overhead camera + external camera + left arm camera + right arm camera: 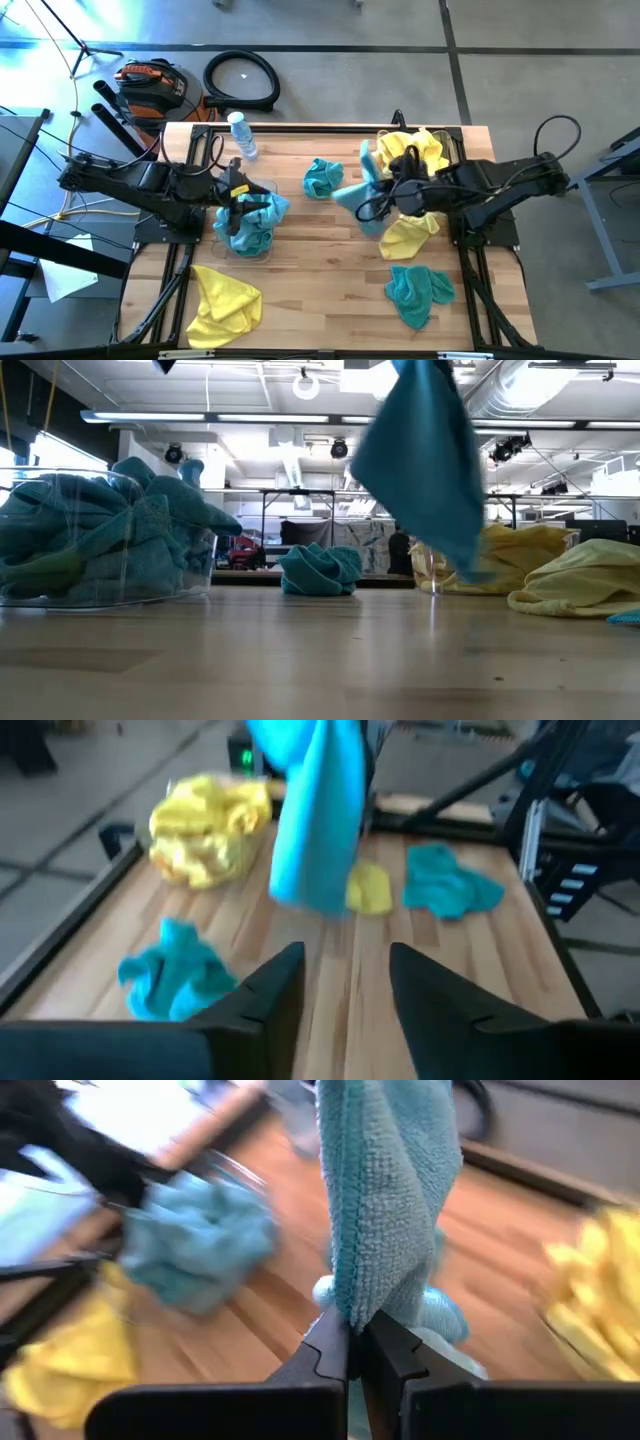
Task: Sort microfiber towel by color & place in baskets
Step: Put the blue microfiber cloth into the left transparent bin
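- The wooden surface [320,235] carries loose cloths at its near edge: a yellow cloth [224,305] at the left corner and a teal cloth [418,290] toward the right.
- Further in, a second yellow cloth [408,236] lies just below the right gripper [382,197], whose fingers are pressed together on a hanging blue cloth [385,1190], lifted clear of the surface.
- The left gripper [237,203] sits over the left basket [190,565], which is packed with teal cloths [95,535]; its fingers [268,995] are spread with nothing between them.
- A small teal heap [321,177] rests mid-surface between the two arms.
- The right basket [432,575] at the far right holds yellow cloths [415,150], though its clear wall is hard to trace.
- A clear water bottle [242,135] stands at the far left edge.
- Beyond, a hose coil [241,80] and an orange vacuum [150,85] sit on the floor; no writing is readable.
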